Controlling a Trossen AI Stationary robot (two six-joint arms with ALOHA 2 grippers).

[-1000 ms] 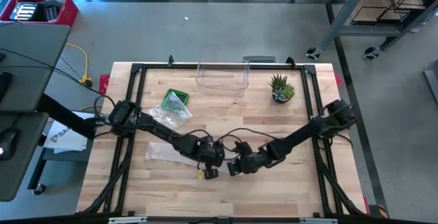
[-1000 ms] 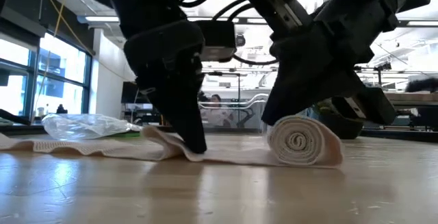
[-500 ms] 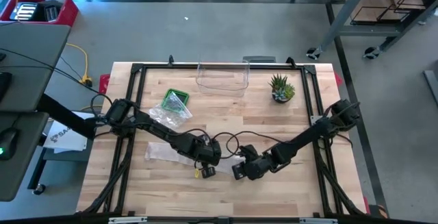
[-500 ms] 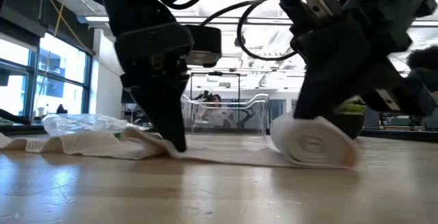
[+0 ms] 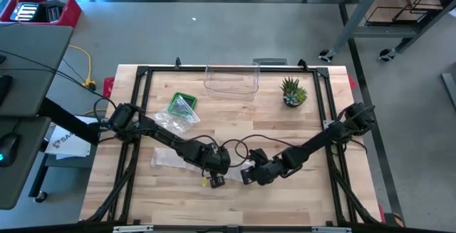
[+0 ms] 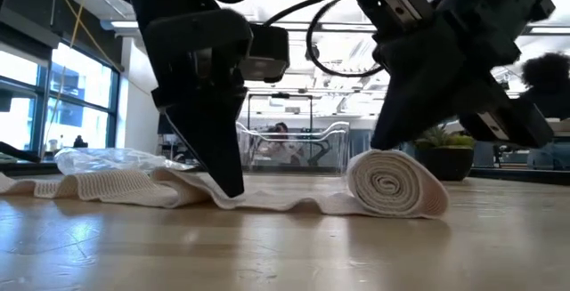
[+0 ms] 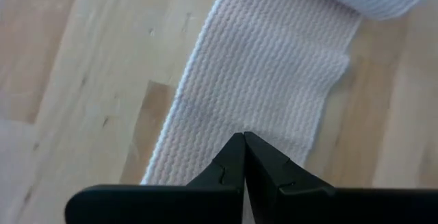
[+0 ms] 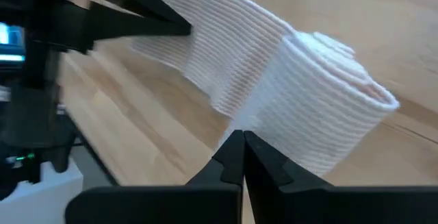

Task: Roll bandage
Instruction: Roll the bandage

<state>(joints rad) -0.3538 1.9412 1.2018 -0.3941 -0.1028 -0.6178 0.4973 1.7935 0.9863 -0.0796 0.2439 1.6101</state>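
You see that the rolled part of the bandage (image 6: 394,182) sits upright again on its side, with the spiral end clear toward the low camera; half a second ago it was blurred and pushed a little more to the right, so the right gripper (image 6: 385,141) has drawn it back along the strip. The right fingers are fully closed and hold nothing; they only rest with their tips against the back of the roll. The left gripper (image 6: 230,184) has shifted slightly to the left since a second ago, and its fingers, also fully closed and empty, press the flat strip down on the counter (image 5: 285,197). I judge that this pin keeps the strip tight while the roll takes up more cloth, so the step is going on well but is far from finished. A long loose tail (image 5: 169,159) lies flat toward the left side of the counter. For room, the roll is in the front middle of the counter, well away from every edge. The plastic bag (image 5: 178,117) lies near the tail on the far side, so watch that the tail does not drag it. The clear bin (image 5: 231,81) and the small plant (image 5: 293,92) stand well apart at the back.
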